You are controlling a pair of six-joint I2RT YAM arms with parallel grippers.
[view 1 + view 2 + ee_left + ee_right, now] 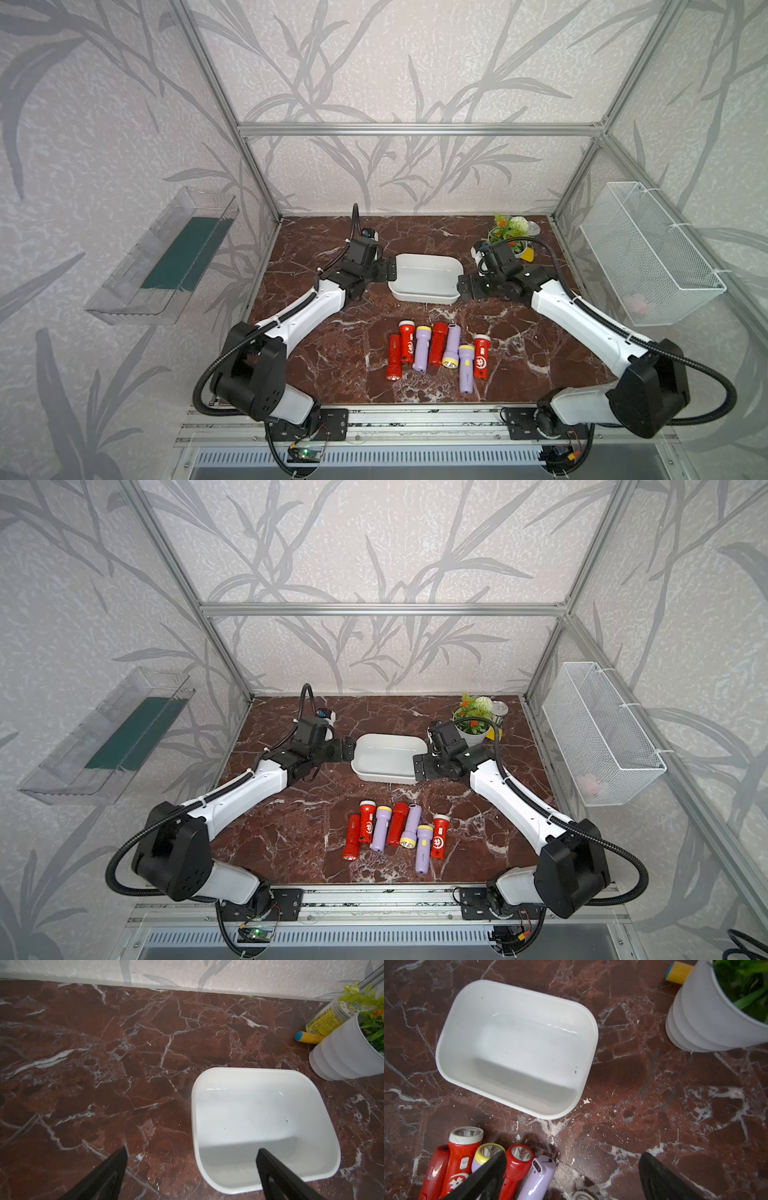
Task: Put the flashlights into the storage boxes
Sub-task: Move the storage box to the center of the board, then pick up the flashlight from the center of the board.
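White storage box is bare inside, so progress reads as zero of seven: every pick and drop is left to do. Flashlights lie in a loose row on the table, between the box and the front edge, clear of the box. Most are side by side, touching or nearly so (tight spacing, so jaws may nudge the neighbours, my guess).

Left end effector is released and holds nothing. Its jaws are spread wide at one short end of the box, one tip over the box interior and the other over bare table. Can't tell if it touches the rim. Right end effector is likewise released and empty, beside the opposite short end, near the front corner.

Materials/shapes:
- **Box:** smooth glossy plastic, shallow, rounded rectangle, solid walls, a few dark specks on its floor.
- **Flashlights:** four red, two of them with white head rings and a white emblem. Three are lilac with yellow head rings. All are glossy moulded plastic with round bodies and flared heads, so likely to roll if bumped.
- **Table:** red-brown marble pattern with white veins, looks slick.
- **Other:** ribbed white plant pot stands near the box toward the back, off the work path.
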